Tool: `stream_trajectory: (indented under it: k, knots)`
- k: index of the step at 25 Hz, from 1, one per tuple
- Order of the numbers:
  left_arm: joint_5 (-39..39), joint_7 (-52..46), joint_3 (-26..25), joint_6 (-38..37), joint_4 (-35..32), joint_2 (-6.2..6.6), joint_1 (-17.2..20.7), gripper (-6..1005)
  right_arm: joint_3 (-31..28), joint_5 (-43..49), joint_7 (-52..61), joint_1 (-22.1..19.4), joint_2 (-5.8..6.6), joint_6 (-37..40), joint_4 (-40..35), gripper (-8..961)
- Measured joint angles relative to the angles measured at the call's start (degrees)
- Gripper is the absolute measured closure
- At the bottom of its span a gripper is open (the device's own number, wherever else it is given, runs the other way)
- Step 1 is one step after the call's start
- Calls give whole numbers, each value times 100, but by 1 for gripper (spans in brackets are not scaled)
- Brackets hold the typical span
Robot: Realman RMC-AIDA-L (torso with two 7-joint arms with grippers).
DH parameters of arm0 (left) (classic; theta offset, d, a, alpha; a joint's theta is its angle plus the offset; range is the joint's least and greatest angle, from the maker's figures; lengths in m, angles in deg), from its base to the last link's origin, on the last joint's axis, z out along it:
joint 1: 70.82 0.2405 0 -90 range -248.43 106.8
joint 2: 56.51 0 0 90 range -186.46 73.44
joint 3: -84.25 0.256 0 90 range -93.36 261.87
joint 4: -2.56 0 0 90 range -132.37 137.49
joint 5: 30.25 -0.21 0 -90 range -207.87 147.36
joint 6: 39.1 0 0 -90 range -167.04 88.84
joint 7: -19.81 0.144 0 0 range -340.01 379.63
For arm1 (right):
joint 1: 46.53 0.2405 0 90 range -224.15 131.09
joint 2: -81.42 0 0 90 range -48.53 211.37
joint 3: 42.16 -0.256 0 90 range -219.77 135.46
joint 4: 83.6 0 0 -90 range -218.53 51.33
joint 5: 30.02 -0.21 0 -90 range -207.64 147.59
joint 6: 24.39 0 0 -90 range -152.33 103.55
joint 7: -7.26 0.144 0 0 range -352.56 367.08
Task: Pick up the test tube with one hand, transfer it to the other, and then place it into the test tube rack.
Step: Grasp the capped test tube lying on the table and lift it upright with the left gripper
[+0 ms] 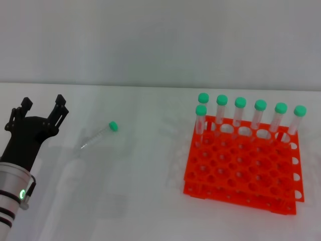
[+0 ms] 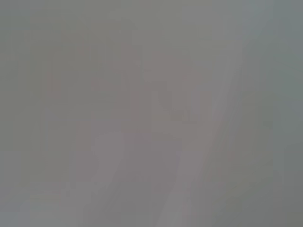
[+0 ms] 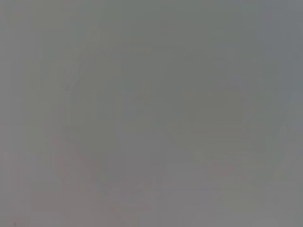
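A plain white counter (image 1: 140,201) fills the lower part of the head view, running from the near edge to a straight far edge that crosses the whole width. Behind that far edge stands a bare wall (image 1: 160,40) of pale grey, without windows or marks. The light is soft and even, throwing only faint, blurred shadows on the counter near its left side. Both wrist views show nothing but featureless grey.
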Motion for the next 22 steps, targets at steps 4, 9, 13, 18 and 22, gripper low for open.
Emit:
stream_trajectory:
  k: [4, 9, 13, 18, 22]
  knots:
    - [-19, 40, 22, 29, 1, 1, -43, 110, -24, -26, -2, 9, 2, -1, -9, 258]
    - [-15, 110, 26, -24, -12, -5, -39, 111, -33, -31, 11, 21, -2, -2, -40, 259]
    - [-5, 155, 23, -31, -47, 15, -90, 110, -36, -38, 30, 37, -6, -1, -49, 260]
    - [-41, 60, 21, -16, -42, 58, -238, 110, -44, -47, 39, 77, -15, -41, -54, 260]
    - [-140, -365, 28, -11, 23, 190, -410, 111, -84, -52, 43, 100, -16, -46, -54, 261]
